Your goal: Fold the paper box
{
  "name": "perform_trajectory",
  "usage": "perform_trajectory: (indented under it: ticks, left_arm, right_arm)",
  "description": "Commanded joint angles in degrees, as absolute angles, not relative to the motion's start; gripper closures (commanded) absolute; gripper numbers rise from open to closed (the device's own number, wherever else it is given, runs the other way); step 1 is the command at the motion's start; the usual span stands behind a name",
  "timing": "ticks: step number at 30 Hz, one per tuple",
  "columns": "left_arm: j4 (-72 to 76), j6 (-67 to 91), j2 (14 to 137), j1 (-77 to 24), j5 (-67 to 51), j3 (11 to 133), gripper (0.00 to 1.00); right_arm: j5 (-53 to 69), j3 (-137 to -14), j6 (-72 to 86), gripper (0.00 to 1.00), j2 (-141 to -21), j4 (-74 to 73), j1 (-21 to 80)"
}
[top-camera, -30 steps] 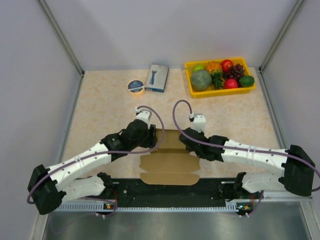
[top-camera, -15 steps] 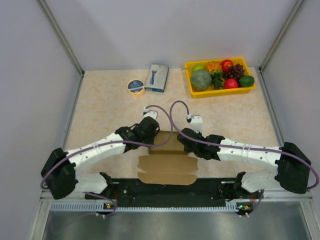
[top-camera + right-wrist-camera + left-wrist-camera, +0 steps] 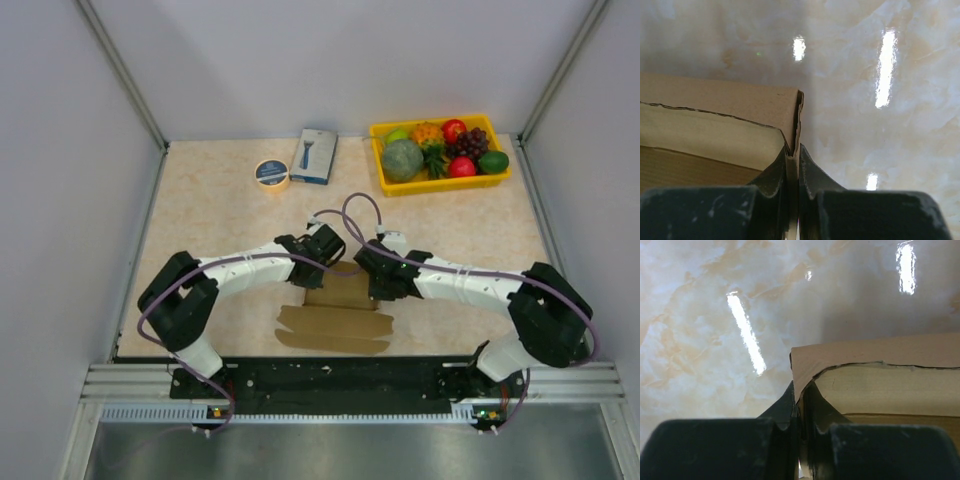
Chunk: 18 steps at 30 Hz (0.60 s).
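Note:
The paper box, a brown cardboard blank, lies near the table's front edge with its far part raised between the two grippers. My left gripper is shut on the raised part's left edge. In the left wrist view the left gripper pinches the corner of the paper box, whose side panel stands upright. My right gripper is shut on the right edge. In the right wrist view the right gripper clamps a double layer of the paper box.
A yellow tray of fruit stands at the back right. A small blue-and-white box and a roll of tape lie at the back centre. Grey walls close in both sides.
Both grippers moved down over the box. The left gripper closed on the left edge. The box's far part now stands raised and the blank looks shorter.

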State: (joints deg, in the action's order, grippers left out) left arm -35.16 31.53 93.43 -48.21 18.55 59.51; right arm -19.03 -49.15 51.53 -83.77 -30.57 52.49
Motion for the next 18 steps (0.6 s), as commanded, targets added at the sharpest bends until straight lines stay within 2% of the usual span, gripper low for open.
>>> perform_trajectory:
  ticks: [1, 7, 11, 12, 13, 15, 18]
  left_arm:
    - [-32.3, 27.6, 97.1, -45.5, 15.7, 58.5, 1.00]
    - [-28.1, 25.4, 100.1, -42.7, 9.8, 56.4, 1.00]
    - [-27.1, 25.9, 97.2, -42.7, 4.3, 56.4, 0.69]
    - [-27.9, 25.9, 96.5, -42.7, 3.4, 56.9, 0.41]
    - [-28.2, 25.8, 95.8, -42.5, 3.0, 57.2, 0.29]
    - [-29.9, 25.9, 93.1, -42.0, 2.6, 58.1, 0.23]
    - [-31.8, 26.1, 89.5, -40.7, 1.8, 58.9, 0.21]
  right_arm:
    - [-13.2, -51.5, 49.4, 1.00, -86.0, -28.7, 50.1]
    - [-10.5, -50.0, 46.1, 1.00, -87.7, -25.1, 47.5]
    - [-9.0, -50.8, 45.7, 1.00, -89.7, -24.3, 47.5]
    - [-9.0, -51.0, 45.5, 1.00, -89.7, -24.4, 47.5]
    - [-9.2, -51.0, 45.4, 1.00, -89.7, -24.4, 47.4]
    - [-9.3, -51.3, 44.9, 1.00, -89.5, -24.4, 47.5]
    - [-9.1, -51.4, 44.6, 1.00, -89.4, -24.4, 47.5]
